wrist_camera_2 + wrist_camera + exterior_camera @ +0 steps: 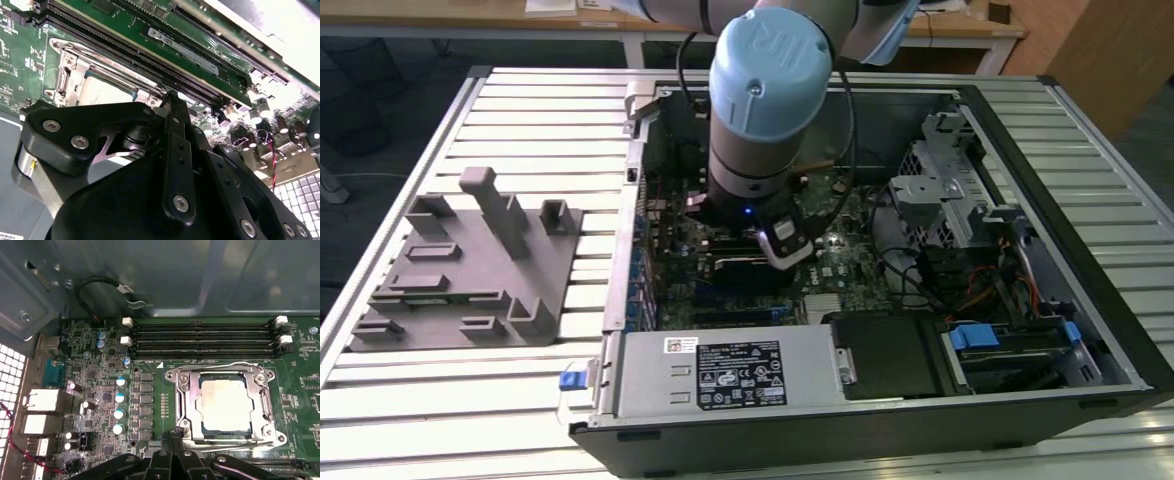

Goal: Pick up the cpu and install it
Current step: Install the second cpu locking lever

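The cpu point(224, 406), a pale silvery square, lies flat in the black socket frame point(186, 395) on the green motherboard, with the metal plate and wire levers around it. It also shows in the second wrist view as the cpu point(102, 93), beyond the black finger links. My gripper point(173, 434) is down inside the computer case point(1067, 130), its tip at one corner of the socket, beside the cpu. The fingers look shut with nothing between them. In the exterior view the gripper point(783, 258) hangs low over the motherboard under the arm's blue-capped wrist.
A grey plastic tray point(467, 270) with upright posts lies outside the case at the exterior view's left. Memory slots point(200, 340) run along one side of the socket and capacitors point(120, 405) stand on another. A power supply point(720, 375) and drive cage point(947, 170) crowd the case.
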`<action>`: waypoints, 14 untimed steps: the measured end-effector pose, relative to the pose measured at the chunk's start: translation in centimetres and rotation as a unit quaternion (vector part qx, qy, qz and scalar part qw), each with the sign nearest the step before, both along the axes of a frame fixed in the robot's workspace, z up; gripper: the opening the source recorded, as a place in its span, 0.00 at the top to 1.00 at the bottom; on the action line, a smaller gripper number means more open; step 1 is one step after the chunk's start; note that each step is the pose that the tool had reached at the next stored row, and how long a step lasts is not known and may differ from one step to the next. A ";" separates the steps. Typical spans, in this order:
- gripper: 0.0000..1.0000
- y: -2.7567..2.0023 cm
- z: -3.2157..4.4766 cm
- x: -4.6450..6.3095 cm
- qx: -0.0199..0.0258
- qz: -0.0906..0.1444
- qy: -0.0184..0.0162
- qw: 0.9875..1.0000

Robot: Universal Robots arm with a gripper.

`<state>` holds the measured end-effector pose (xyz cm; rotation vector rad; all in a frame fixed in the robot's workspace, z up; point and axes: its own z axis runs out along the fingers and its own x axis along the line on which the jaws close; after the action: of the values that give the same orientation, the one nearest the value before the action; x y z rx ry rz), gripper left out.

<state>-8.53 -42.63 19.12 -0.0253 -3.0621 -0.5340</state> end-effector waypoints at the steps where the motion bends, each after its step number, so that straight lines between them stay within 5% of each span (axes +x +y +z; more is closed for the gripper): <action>1: 0.89 -0.01 -0.08 0.0 0.002 0.000 0.000 1.000; 5: 0.89 -0.04 -0.34 0.0 0.008 0.000 0.000 1.000; 14: 0.89 -0.11 -0.50 0.0 0.008 0.000 0.000 1.000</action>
<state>-8.53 -42.75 18.62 -0.0248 -3.0576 -0.5573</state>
